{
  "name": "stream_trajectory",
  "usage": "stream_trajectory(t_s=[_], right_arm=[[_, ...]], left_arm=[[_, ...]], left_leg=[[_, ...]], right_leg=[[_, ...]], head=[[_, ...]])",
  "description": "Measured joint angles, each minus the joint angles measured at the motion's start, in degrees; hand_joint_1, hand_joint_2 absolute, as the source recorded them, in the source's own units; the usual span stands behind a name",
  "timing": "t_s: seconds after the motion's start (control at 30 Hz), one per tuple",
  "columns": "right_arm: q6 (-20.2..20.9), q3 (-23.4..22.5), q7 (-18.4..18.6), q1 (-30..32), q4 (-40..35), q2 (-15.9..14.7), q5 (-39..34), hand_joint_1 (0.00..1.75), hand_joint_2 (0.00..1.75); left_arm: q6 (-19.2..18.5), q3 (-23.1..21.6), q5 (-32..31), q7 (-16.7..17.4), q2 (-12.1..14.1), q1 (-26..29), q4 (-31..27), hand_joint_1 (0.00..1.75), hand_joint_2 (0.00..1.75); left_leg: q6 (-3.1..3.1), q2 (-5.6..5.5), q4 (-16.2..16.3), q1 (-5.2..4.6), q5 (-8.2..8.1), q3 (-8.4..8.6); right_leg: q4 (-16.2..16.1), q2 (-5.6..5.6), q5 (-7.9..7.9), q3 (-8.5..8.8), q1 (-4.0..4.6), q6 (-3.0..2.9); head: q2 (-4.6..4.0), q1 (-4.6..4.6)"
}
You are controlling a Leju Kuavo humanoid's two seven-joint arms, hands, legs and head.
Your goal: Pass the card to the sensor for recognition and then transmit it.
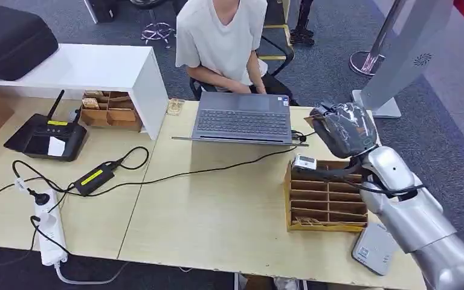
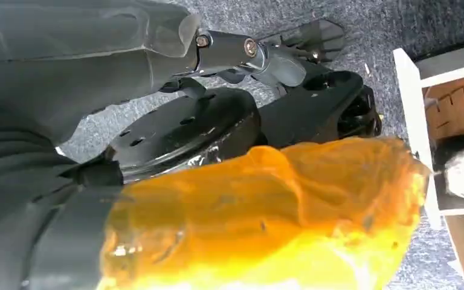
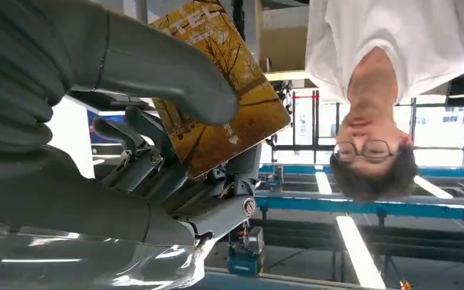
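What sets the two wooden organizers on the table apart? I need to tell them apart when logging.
The divided tray by the right hand lies in the open, its slots nearly all bare; the small organizer sits tucked under the white shelf, holding items. Both are light wood with compartments.

laptop [image 1: 243,118] just beside robot hand [image 1: 342,128], organizer [image 1: 325,194] beneath

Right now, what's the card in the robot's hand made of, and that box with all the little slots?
The card looks like glossy printed plastic or coated paper: flat, stiff, with a golden picture. The slotted box looks like plain brown cardboard or thin wood, matte, with thin dividers.
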Motion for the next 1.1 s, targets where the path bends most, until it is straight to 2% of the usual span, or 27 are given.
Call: stream_trajectory(t_s=[0.13, 0.2, 0.37, 0.5, 0.87, 1.1], right_arm=[[-1.5, -1.4, 0.0, 3.3, -3.5, -2.4, -0.6, 1.75, 1.75], [-2.8, -2.8, 0.0, 5.9, -6.4, -4.5, -0.5, 1.75, 1.75], [-5.1, -8.8, -0.6, 14.3, -14.0, -10.2, 0.9, 1.75, 1.75], [-6.4, -13.5, -0.9, 20.5, -19.0, -13.3, 2.1, 1.75, 1.75], [-9.8, -25.6, -0.8, 35.7, -28.7, -16.9, 6.9, 1.75, 1.75], [-9.4, -33.6, 2.4, 47.2, -34.6, -18.7, 11.9, 1.75, 1.75]], left_arm=[[0.3, 0.0, 0.9, 0.0, 0.0, 0.1, 0.0, 0.00, 0.00], [0.5, 0.0, 1.4, 0.1, 0.0, 0.4, 0.0, 0.00, 0.00], [1.0, 0.0, 2.6, -0.1, -0.1, 1.0, 0.0, 0.00, 0.00], [1.2, 0.0, 3.2, -0.2, -0.1, 1.0, 0.0, 0.00, 0.00], [1.6, 0.0, 5.0, -0.5, -0.1, 1.4, 0.0, 0.00, 0.00], [2.2, 0.2, 6.4, -0.7, -0.3, 1.9, 0.2, 0.00, 0.00]], left_leg=[[0.01, -0.04, 0.0, 0.00, -0.01, 0.00], [0.01, -0.08, 0.0, 0.00, -0.02, -0.01], [0.06, -0.10, 0.0, -0.01, -0.05, -0.08], [0.07, -0.07, 0.0, 0.00, -0.06, -0.08], [0.07, -0.04, 0.0, 0.00, -0.07, -0.06], [0.09, -0.11, 0.0, -0.01, -0.08, -0.10]], right_leg=[[0.0, -0.04, -0.01, -0.01, 0.00, 0.01], [-0.1, -0.07, -0.01, -0.01, 0.00, 0.01], [-0.1, -0.12, -0.01, -0.01, 0.00, 0.02], [-0.1, -0.08, -0.01, -0.02, 0.00, 0.02], [-0.1, -0.06, -0.02, -0.04, 0.00, 0.01], [-0.2, -0.15, -0.08, -0.02, 0.00, 0.04]], head=[[0.00, -0.02], [0.00, -0.02], [0.00, 0.00], [0.00, 0.00], [0.00, -0.02], [0.00, -0.02]])
